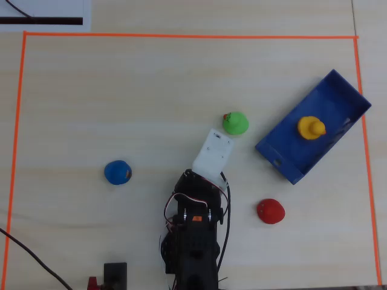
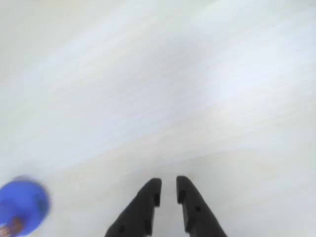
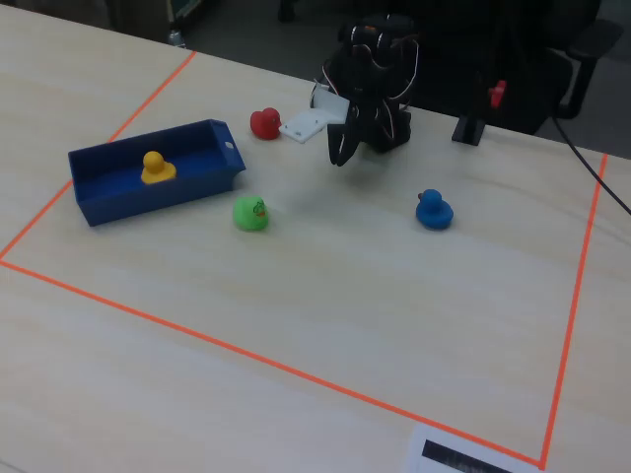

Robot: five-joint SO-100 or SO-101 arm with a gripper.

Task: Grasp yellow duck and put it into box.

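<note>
- The yellow duck (image 1: pixel 311 128) is a small, rounded toy, yellow with a darker orange-yellow head. It sits upright inside the blue box (image 1: pixel 338 90), near the middle of the box floor and clear of the walls.
- In the fixed view the yellow duck (image 3: pixel 153 167) stands near the middle of the blue box (image 3: pixel 113 202).
- The box is an open rectangular tray, lying askew near the right edge of the desk (image 1: pixel 121 90) in the overhead view, with one corner over the orange tape line (image 1: pixel 181 36). A small pale mark shows on one short wall; it is too small to read.
- The gripper (image 2: pixel 168 190) shows two black fingers nearly closed, with a narrow gap between them and nothing in it. It hangs over bare desk. The wrist view is blurred, so finer detail is uncertain.
- The arm (image 1: pixel 193 223) stands at the near edge of the desk in the overhead view, with a white plate (image 1: pixel 213 154) at its front.
- A green duck (image 1: pixel 235 122) lies near the box, a red duck (image 1: pixel 270 211) towards the near edge, and a blue duck (image 1: pixel 117 172) to the left.
- A white label with a black bar (image 3: pixel 463 458) lies outside the tape; no text is legible.
</note>
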